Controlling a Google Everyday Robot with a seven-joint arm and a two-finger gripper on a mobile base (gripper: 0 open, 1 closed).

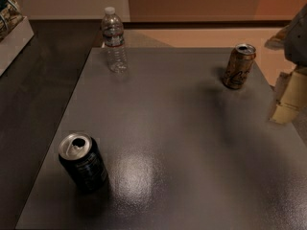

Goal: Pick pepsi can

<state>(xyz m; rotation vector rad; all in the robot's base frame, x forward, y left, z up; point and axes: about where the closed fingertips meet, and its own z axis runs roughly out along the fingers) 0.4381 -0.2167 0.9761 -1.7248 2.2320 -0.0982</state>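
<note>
The pepsi can (84,165) is dark navy-black with a silver opened top. It stands upright near the front left corner of the grey table (172,143). My gripper (289,96) shows as pale blurred parts at the right edge of the view, over the table's right side. It is far to the right of the pepsi can, nearer the gold-tan can, and holds nothing that I can see.
A gold-tan can (238,66) stands upright at the back right. A clear plastic water bottle (114,40) stands at the back left. A white box (13,38) with a patterned item sits on the dark counter at the far left.
</note>
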